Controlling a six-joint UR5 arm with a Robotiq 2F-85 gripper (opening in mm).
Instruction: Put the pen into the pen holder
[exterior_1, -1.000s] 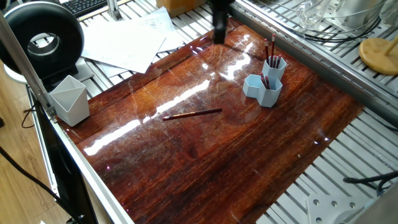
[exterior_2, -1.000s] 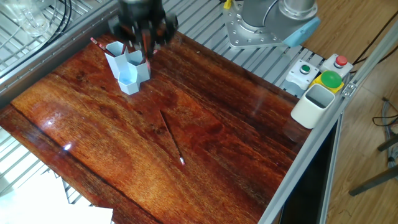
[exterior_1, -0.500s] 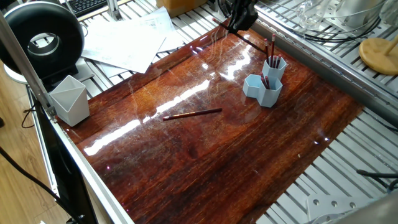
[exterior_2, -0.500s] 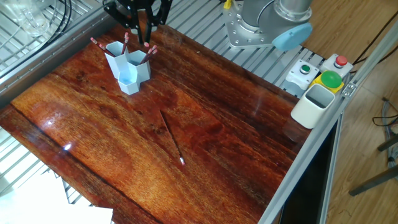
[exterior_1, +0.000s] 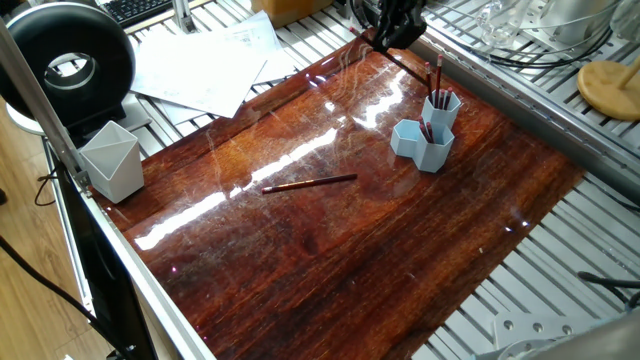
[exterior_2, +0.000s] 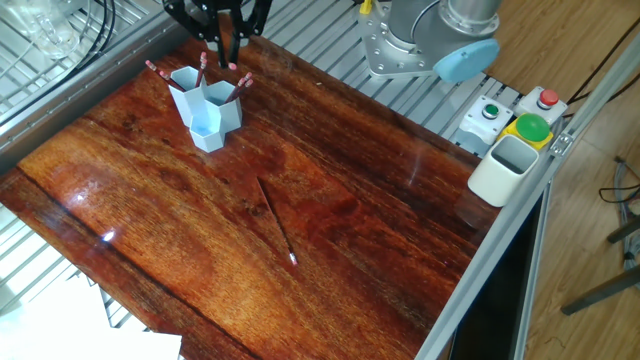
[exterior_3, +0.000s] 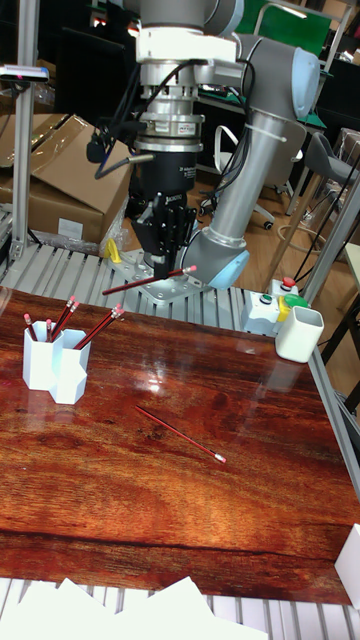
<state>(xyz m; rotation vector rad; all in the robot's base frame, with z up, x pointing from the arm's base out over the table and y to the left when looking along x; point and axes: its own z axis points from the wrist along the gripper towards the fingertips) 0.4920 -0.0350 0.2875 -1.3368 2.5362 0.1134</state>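
Pens: one in the gripper (exterior_3: 162, 262), one lying flat on the wooden table (exterior_3: 150, 520), several upright in the pen holder (exterior_3: 55, 365); exact count in the tubes unclear.
Gripper: fingers closed on a red pen (exterior_3: 148, 279), held nearly level, above and behind the holder.
Loose pen (exterior_1: 310, 183): mid-table, well apart from the holder.
Pen holder: one, light blue, near the table's far edge.
Other things: one pale angular cup (exterior_1: 110, 160) at a corner; white bin (exterior_2: 503, 168) beside the button box (exterior_2: 520, 113); papers (exterior_1: 205, 65).
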